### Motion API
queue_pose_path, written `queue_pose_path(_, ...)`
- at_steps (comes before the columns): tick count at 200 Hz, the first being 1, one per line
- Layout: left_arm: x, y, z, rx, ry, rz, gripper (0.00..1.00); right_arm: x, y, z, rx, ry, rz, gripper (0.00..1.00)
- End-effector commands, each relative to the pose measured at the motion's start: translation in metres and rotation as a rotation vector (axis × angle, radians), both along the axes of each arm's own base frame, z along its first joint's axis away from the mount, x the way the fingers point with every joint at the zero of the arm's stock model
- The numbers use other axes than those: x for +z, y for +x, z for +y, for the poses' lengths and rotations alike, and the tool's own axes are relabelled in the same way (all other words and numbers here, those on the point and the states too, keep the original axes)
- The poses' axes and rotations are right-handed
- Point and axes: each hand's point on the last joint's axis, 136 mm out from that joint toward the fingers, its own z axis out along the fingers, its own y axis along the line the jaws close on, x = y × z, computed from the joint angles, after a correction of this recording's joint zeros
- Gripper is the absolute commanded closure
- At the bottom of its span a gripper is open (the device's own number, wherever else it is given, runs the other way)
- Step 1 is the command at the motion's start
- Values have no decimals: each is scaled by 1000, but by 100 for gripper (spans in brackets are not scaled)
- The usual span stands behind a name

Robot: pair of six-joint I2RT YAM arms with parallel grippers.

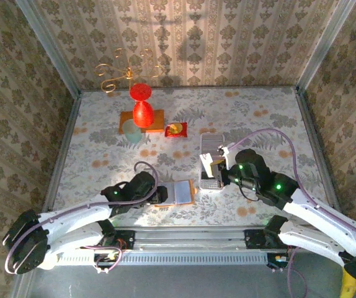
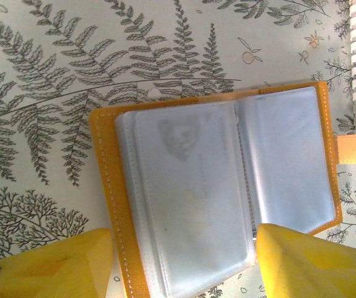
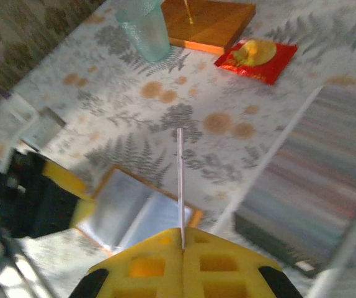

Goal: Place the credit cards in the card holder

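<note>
Pinching right gripper (image 3: 183, 234): yellow fingers pressed together on a credit card (image 3: 180, 180), which shows edge-on as a thin pale line standing straight out from the fingertips.
Credit card, from above: it juts out from the right gripper on the side toward the left arm, held off the table (image 1: 258, 118).
Card holder (image 2: 215, 186): lies open and flat on the table, orange cover down and clear sleeves facing up.
Card holder to right gripper: in the right wrist view it sits below and left of the card's free end, apart from the card and nearer the left arm than the fingertips.
Left gripper (image 2: 184, 270): fingers spread wide, one yellow tip beside the left edge of the card holder, the other at the near end of its middle fold.
Card holder to left gripper: the left half of its near edge runs between the two tips and the rest of it reaches ahead of them. Whether the tips touch it cannot be told.
Striped tray (image 3: 327, 161): just beside the right gripper on its outer side, blurred.
Farther ahead of the right gripper: a teal cup (image 3: 144, 25), an orange board (image 3: 212, 22) and a red packet (image 3: 255, 56), all well apart from the card.
</note>
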Motion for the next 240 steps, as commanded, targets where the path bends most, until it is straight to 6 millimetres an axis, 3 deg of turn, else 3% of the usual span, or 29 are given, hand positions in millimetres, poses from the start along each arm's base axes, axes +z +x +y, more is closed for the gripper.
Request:
queue_pose_path(1,0,-1,2,-15,67,-1,34,2,-5,22,-56,264,194,100)
queue_pose_path(30,-5,-2,4,-20,157,16,29,-20,-2,30,-129,283,296,100)
queue_pose_path(72,-17,-4,5,-19,216,53,25,-51,-10,57,-137,299,358,100)
queue_pose_path(125,-22,-3,8,-11,259,68,24,-75,-14,88,-125,296,414,100)
queue_pose_path(174,-26,-4,4,-11,237,72,31,-109,-11,89,-194,237,455,100)
queue_pose_path(240,-31,-6,3,-5,217,80,46,-130,-7,102,-216,243,481,100)
